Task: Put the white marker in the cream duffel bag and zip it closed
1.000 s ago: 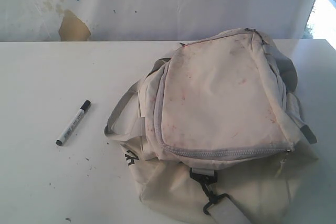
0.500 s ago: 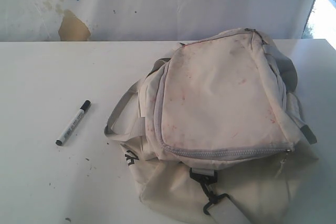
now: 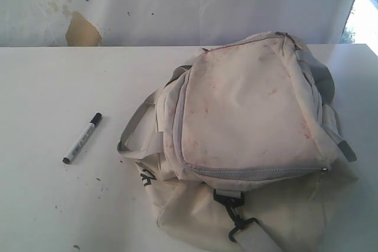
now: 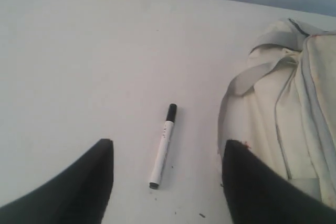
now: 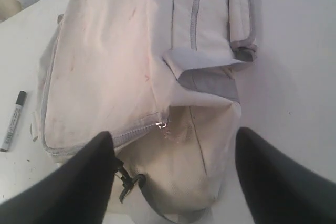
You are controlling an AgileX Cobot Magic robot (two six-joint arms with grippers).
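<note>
Exterior view: the white marker (image 3: 82,138) lies flat on the worktop (image 3: 53,81), toward its left edge, well apart from the cream duffel bag (image 3: 248,128), which covers the right half. The grey zipper (image 3: 254,172) along the bag's near side appears shut. Neither of my arms shows here.

Left wrist view: my left gripper (image 4: 168,169) is high and tilted, still short of the marker (image 4: 163,146), with its jaws apart and nothing between them. The barrel runs lengthwise ahead of the gap. I judge the step in hand to be the pickup: reach forward and down, close across mid-barrel, not the cap.

Right wrist view: my right gripper (image 5: 173,166) stands spread and empty over the bag's (image 5: 105,51) end. The zipper pull (image 5: 163,125) sits just ahead. I should pinch it squarely and draw along the track.
</note>
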